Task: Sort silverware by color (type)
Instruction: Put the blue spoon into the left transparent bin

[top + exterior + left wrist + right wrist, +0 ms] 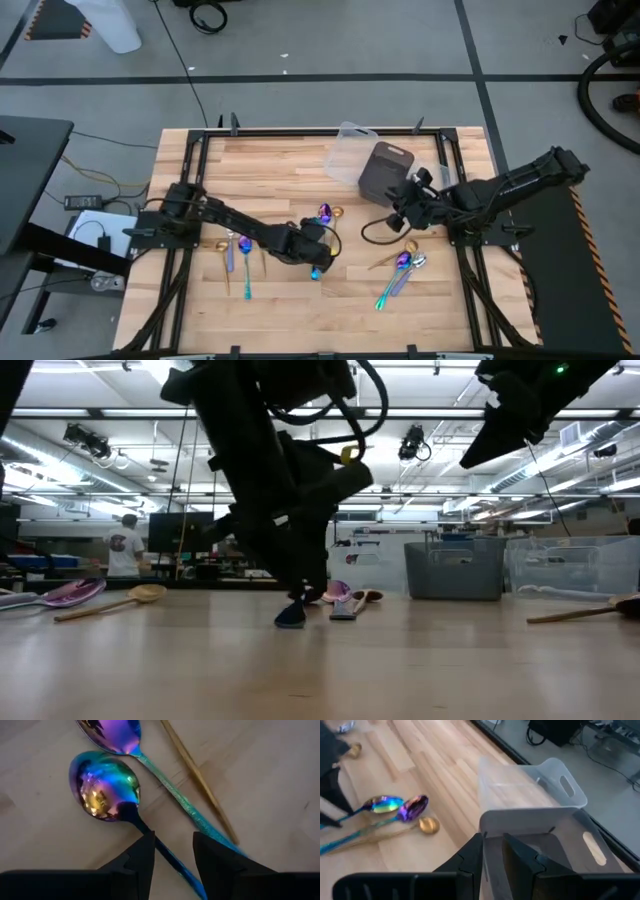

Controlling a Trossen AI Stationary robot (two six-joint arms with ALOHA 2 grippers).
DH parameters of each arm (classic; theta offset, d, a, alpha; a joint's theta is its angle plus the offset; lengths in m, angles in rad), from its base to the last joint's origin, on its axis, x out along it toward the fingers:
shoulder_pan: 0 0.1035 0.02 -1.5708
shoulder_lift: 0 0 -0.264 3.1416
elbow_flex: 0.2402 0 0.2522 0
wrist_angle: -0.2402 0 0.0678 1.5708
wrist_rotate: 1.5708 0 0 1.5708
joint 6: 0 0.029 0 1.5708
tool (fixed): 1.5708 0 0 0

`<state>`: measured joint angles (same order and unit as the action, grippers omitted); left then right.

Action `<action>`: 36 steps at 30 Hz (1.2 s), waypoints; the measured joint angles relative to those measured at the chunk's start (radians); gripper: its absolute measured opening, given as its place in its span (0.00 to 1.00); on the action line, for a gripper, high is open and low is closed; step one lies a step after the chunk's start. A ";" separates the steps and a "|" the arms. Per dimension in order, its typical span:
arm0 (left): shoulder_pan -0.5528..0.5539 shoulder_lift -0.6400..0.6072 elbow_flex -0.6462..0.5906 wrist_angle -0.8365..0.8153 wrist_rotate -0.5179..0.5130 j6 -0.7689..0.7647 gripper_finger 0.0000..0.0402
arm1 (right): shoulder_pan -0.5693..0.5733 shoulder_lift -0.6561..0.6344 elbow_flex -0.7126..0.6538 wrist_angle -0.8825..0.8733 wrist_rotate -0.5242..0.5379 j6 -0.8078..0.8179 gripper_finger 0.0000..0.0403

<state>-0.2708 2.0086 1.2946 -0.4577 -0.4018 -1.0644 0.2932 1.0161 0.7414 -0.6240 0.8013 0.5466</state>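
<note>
Left gripper [172,857] is set low astride an iridescent spoon [107,787], jaws apart, for pickup. Right gripper [492,852] is parked above the bin [385,170], fingers slightly apart, nothing held.

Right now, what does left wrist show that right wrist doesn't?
Left wrist only: the left claw up close, its fingers straddling the handle of an iridescent spoon on the table, with a thin gold handle lying beside a second iridescent spoon.

Right wrist only: the right claw at the wall of the dark bin, the clear plastic tray behind it, and a gold spoon bowl.

Both: the pair of iridescent spoons lying side by side on the wooden table.
</note>
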 joint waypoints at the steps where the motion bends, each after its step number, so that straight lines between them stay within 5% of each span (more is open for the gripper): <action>1: -0.006 0.006 0.015 -0.033 -0.001 -0.014 0.35 | 0.009 -0.001 0.000 -0.003 0.007 -0.002 0.20; 9: -0.073 0.006 0.180 -0.276 -0.135 -0.103 0.35 | 0.032 -0.005 0.000 -0.001 0.079 -0.039 0.20; 17: -0.075 0.027 0.191 -0.476 -0.112 -0.258 0.35 | 0.031 -0.005 0.000 0.053 0.079 -0.086 0.20; 36: -0.045 0.127 0.180 -0.450 -0.026 -0.244 0.35 | 0.025 -0.005 0.000 0.070 0.069 -0.106 0.20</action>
<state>-0.3156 2.1361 1.4743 -0.9073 -0.4281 -1.3080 0.3186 1.0115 0.7414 -0.5538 0.8703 0.4408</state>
